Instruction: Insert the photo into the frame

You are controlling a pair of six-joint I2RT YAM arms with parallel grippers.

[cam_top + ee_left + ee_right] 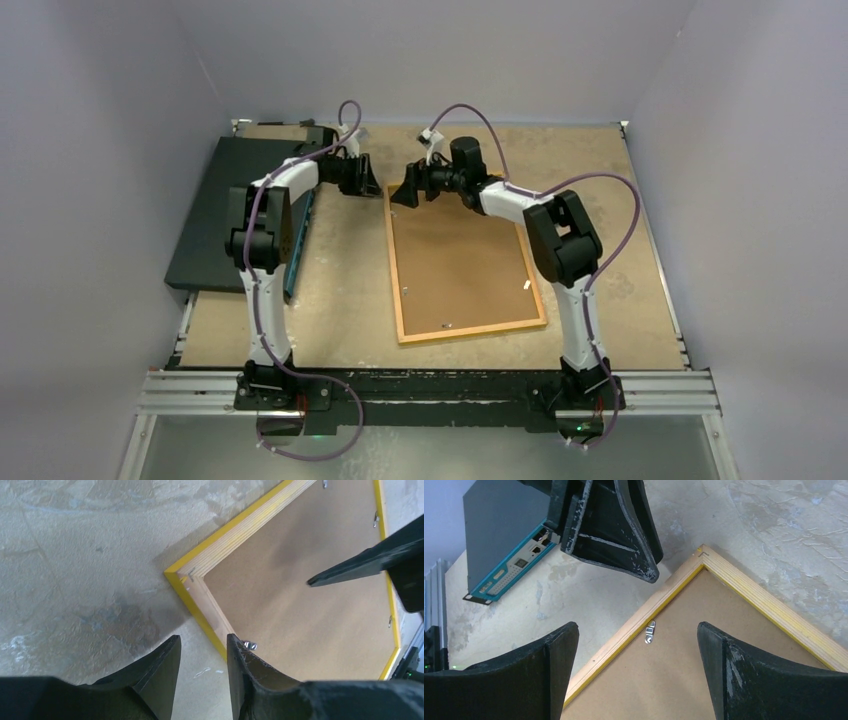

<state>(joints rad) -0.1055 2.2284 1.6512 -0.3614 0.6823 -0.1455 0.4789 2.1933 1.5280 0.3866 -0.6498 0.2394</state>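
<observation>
Seems to be at the opening-up step, with both claws gathered at one corner of the frame [470,331], lying back-up on the table [600,180] with a brown backing board [460,260] seated inside its wooden rails. Holds the left gripper [202,640] low, fingers narrowly parted and pinching nothing, bare table showing in the gap. Puts the frame's yellow-edged corner just ahead of those tips, one finger over the rail beside a small silver fitting [250,644]. Holds the right gripper [636,627] spread wide and empty above the same corner, a silver turn clip [650,631] sitting between its tips and the left claw's fingers close beyond. Leaves the dark flat box with the teal port panel [494,530] well off past the left claw's outer side. Shows no photo in any view: perhaps under the backing board, perhaps elsewhere; cannot tell. Calls next, most likely, for swinging the clips off the board and lifting it out, unless the print is already beneath. Needs a fine fingertip push on a clip lying flat against the board. Risks knocking claw against claw, or sliding the frame across the table, with so little room at that corner.
</observation>
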